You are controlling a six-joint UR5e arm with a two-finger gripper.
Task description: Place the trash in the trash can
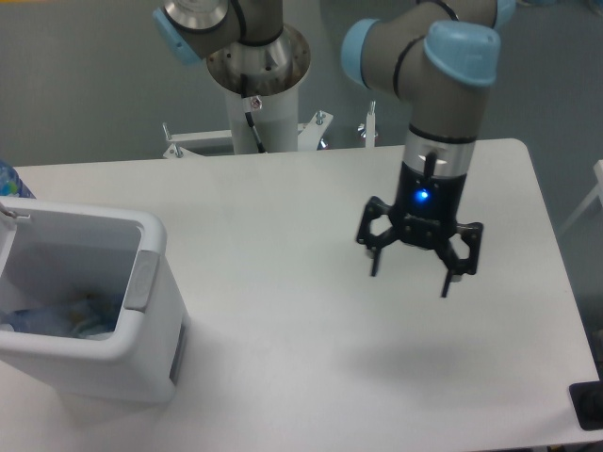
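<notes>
The gripper [412,275] hangs over the right half of the white table [283,311], its two black fingers [375,259] pointing down and spread wide apart with nothing between them. A small blue light glows on the black body just above the fingers, and a faint shadow lies on the tabletop nearer to me, below and a little right of the claw. The arm [443,85] rises from it as a grey tube with pale blue caps at the joints, bending back toward the far edge of the table, where its grey base column [259,89] stands.

Well apart from the claw, at the near left corner, sits the trash can [141,367], a white rectangular bin with a rounded rim and a grey handle plate [139,281] on the side facing the table's middle. Looking down into it, I can see the trash [57,318] lying at the bottom: a clear, crushed bottle with blue and white on it, stretched along the floor of the bin, and something pale and crumpled beside it toward the right wall, though the two run together and I cannot tell their edges apart.

At the far left edge of the view, just beyond the bin, a bit of something blue [11,181] pokes in
</notes>
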